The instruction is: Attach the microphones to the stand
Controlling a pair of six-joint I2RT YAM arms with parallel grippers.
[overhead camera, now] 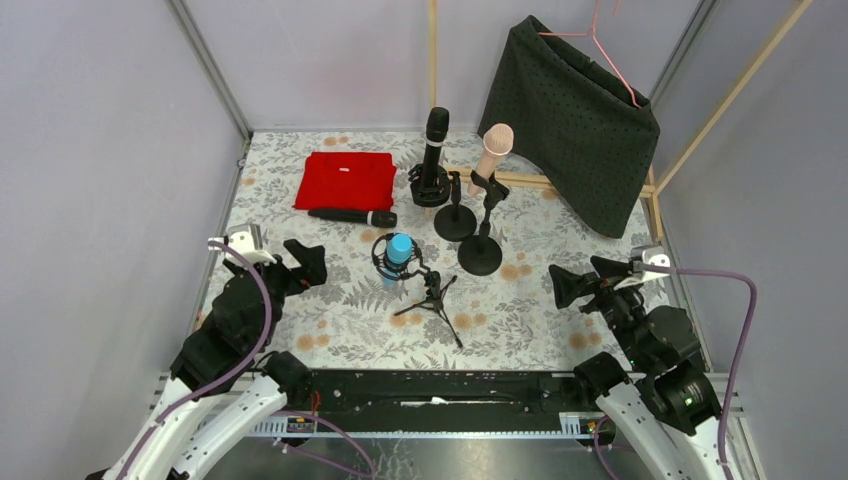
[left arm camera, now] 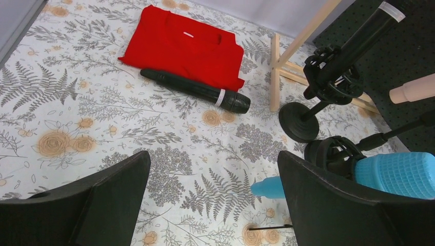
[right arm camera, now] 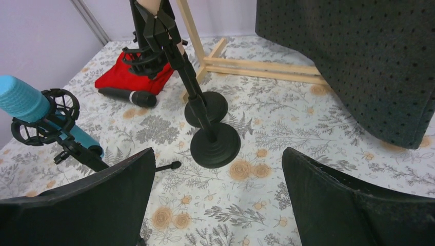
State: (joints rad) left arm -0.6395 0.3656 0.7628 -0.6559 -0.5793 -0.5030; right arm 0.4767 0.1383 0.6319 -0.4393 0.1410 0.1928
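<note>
Top external view: the left gripper and the right gripper hang high over the near part of the floral table, jaws spread wide with nothing between them. One black microphone lies flat just beside the near edge of a red cloth, farther out and right of the left gripper, well apart from it. The second black microphone, the peach-pink microphone and the light blue microphone sit in stands mid-table, between the grippers and farther out.
</note>
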